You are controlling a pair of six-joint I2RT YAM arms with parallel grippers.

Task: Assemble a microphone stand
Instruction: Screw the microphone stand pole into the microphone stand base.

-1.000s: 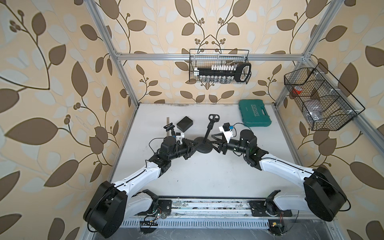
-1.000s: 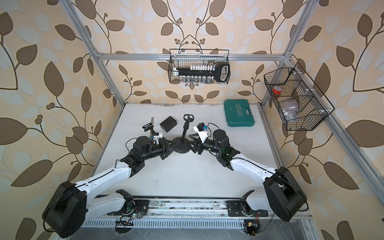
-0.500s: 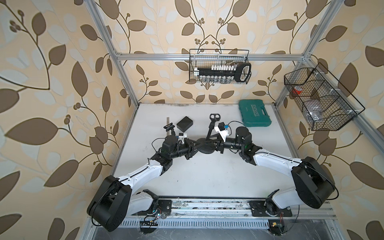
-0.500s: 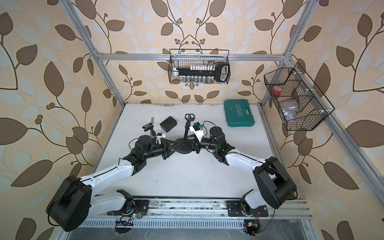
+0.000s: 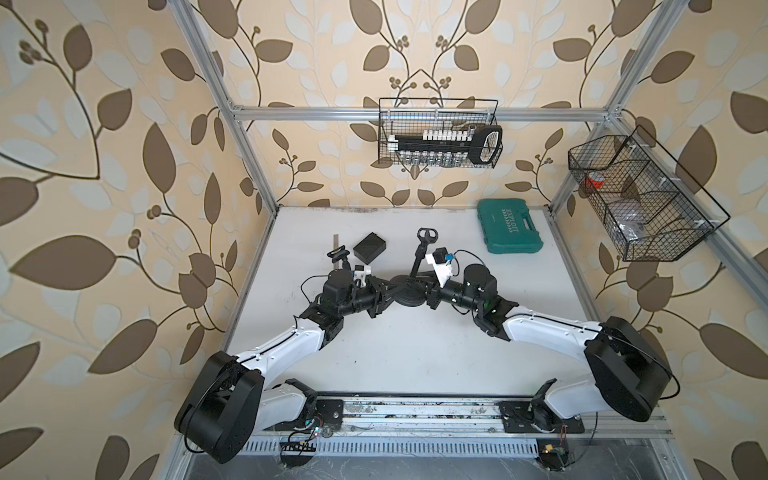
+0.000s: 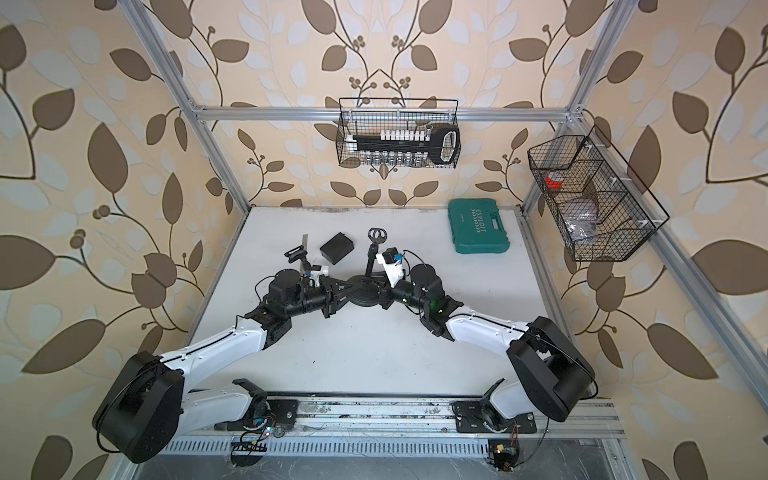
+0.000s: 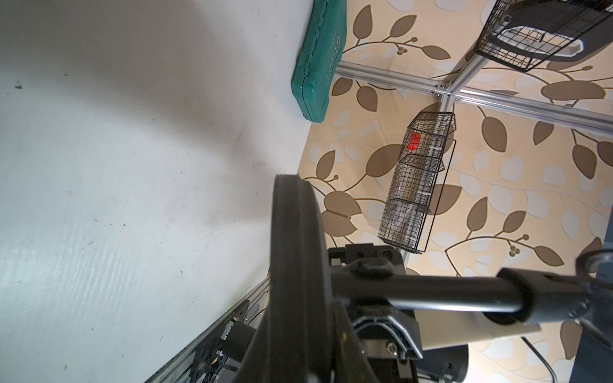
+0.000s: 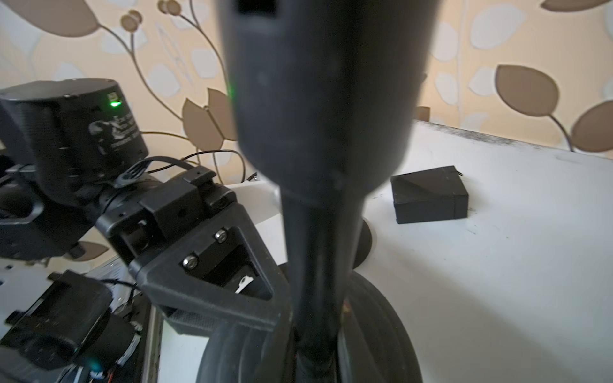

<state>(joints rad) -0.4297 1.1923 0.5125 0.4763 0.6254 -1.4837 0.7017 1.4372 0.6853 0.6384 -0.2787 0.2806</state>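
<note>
- Black and probably metal, the stand's round base (image 5: 409, 291) is held in the air above the middle of the tabletop (image 5: 415, 365), between the two arms.
- Its thin pole (image 5: 417, 259) rises from the centre of the base, leaning a little, with a clip (image 5: 427, 235) at the top.
- The left hand (image 5: 381, 293) is pressed together on the rim of the base. The left wrist view shows the disc edge-on in that pinch.
- The right hand (image 5: 432, 291) is closed on the pole low down, just above the base. The pole fills the right wrist view.
- The base is likely heavy and stiff with a smooth rim, so a rim pinch steadies it well but could slip while it is held up.
- The pole looks rigid and light but acts as a long lever. Holding it low near the joint suits turning or seating it, while a hold higher up would tend to tip the base.
- The clip looks like thinner plastic and is a poor place to hold.
- A black box (image 5: 369, 248) lies near the stand, and a green case (image 5: 510, 231) lies well apart from it.
</note>
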